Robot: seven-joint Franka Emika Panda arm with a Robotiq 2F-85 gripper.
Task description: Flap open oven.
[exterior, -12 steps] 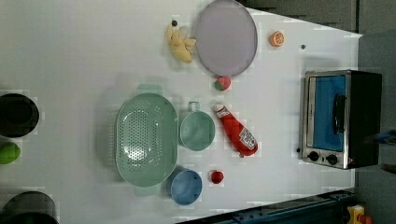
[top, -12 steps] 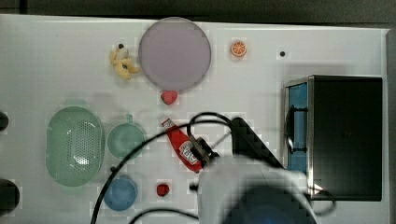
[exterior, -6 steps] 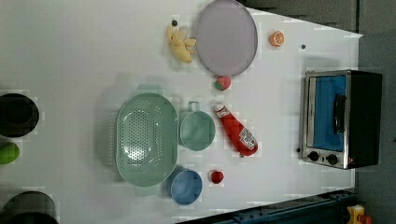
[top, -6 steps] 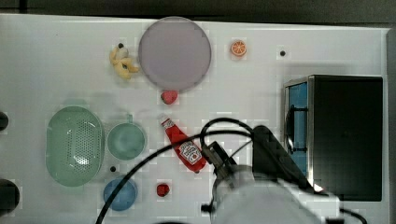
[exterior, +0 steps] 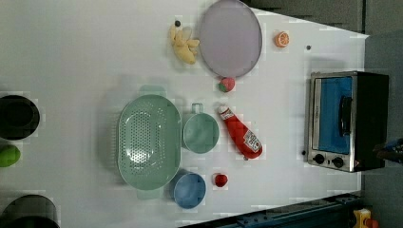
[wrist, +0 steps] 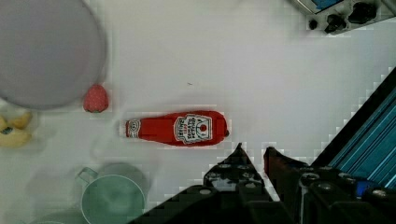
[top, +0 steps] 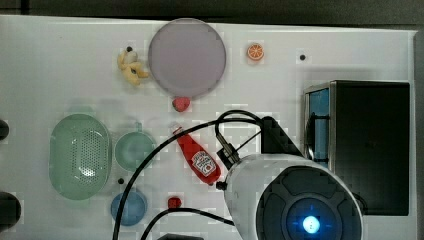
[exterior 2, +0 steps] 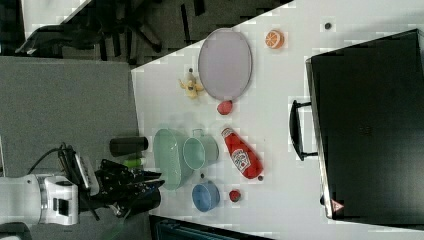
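Gripper (wrist: 254, 156): fingertips nearly together, narrow gap, holding nothing; poised above the table (wrist: 243, 70) just beside the ketchup bottle (wrist: 180, 128).
Oven (exterior: 347, 121): at the left view's right edge of the table, door shut, dark bar handle (exterior: 346, 115) across the blue glass.
Step in hand: approach to the handle, judged barely begun.
Doing it well: clear the bottle, reach the handle squarely, hook behind the bar, then pull outward and down along the door's hinge arc.
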